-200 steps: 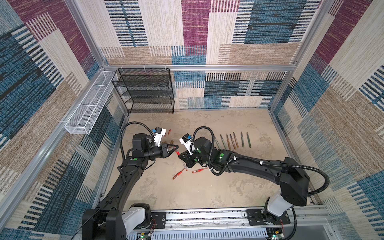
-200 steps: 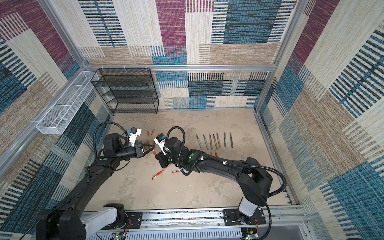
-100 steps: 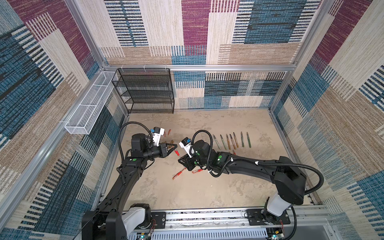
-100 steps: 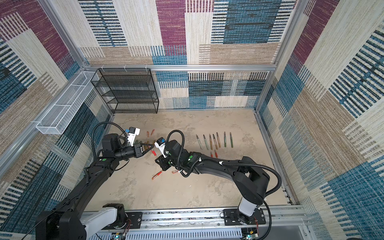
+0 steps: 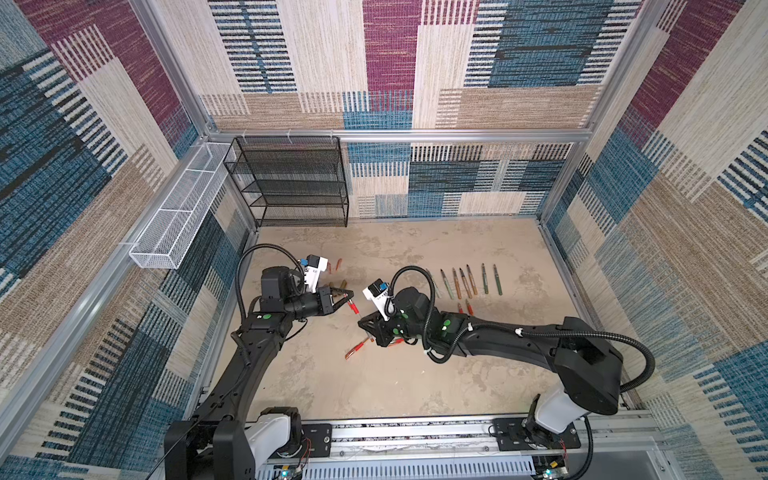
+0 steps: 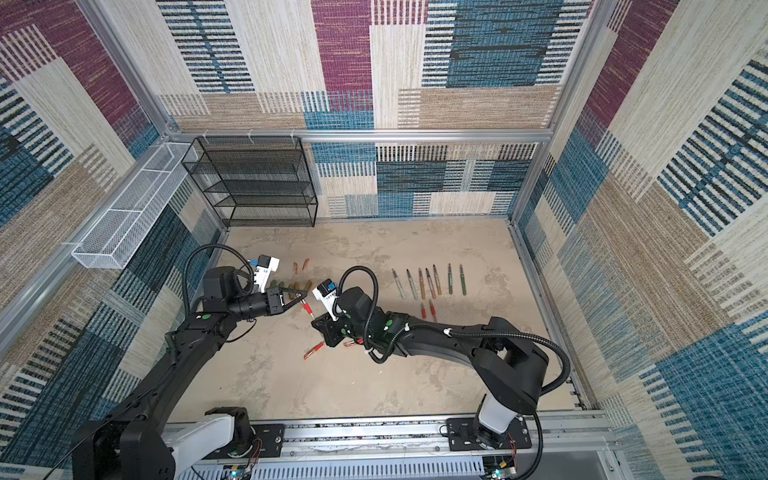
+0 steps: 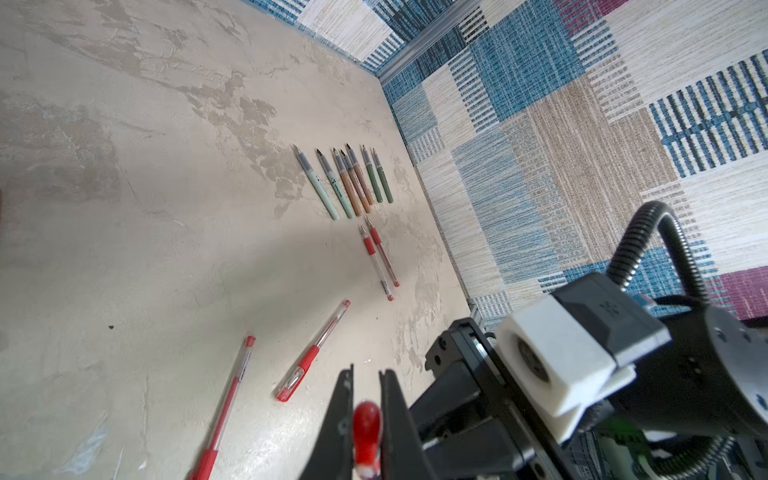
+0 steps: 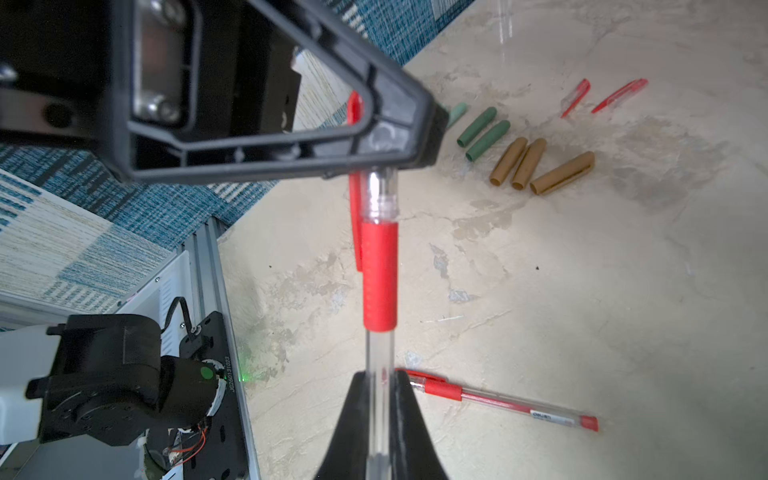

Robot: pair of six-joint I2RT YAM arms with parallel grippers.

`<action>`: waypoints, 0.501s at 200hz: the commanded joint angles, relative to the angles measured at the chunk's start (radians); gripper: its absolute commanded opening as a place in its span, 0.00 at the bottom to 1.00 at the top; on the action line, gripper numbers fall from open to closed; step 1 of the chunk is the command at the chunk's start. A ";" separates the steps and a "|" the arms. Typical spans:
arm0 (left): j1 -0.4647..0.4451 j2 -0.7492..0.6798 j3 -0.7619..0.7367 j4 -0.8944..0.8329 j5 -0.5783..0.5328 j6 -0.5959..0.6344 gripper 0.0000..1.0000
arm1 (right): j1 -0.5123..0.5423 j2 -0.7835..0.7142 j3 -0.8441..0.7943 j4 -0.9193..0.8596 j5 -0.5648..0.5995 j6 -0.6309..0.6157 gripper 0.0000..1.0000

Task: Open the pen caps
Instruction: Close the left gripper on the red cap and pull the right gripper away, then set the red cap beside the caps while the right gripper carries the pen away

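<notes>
A red pen (image 8: 379, 274) with a clear barrel hangs in the air between my two grippers. My left gripper (image 5: 351, 296) (image 7: 365, 374) is shut on its red pen cap (image 7: 366, 432), whose clip (image 8: 354, 216) runs along the barrel. My right gripper (image 5: 360, 322) (image 8: 380, 376) is shut on the clear barrel below the red grip. Loose pen caps lie on the table behind the left gripper: green (image 8: 478, 126), brown (image 8: 523, 164), and slim red ones (image 8: 575, 97).
A row of uncapped pens (image 5: 463, 282) lies at the right, with two red uncapped pens (image 5: 464, 308) in front of it. Capped red pens (image 5: 357, 348) (image 8: 498, 401) lie under the right gripper. A black wire shelf (image 5: 291, 183) and a white basket (image 5: 178, 220) stand at the back left.
The right arm has moved down a little. The left arm holds its place, and the red pen stays between the two grippers.
</notes>
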 commanded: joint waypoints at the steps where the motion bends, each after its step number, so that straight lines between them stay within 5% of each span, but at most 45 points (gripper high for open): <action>1: 0.025 0.003 0.042 0.060 -0.088 0.016 0.00 | 0.001 -0.022 -0.059 -0.121 0.017 0.052 0.00; 57: 0.068 0.035 0.178 -0.091 -0.182 0.092 0.00 | -0.001 -0.117 -0.153 -0.142 0.077 0.057 0.00; 100: 0.070 0.133 0.316 -0.218 -0.376 0.218 0.00 | -0.016 -0.227 -0.216 -0.170 0.153 0.072 0.00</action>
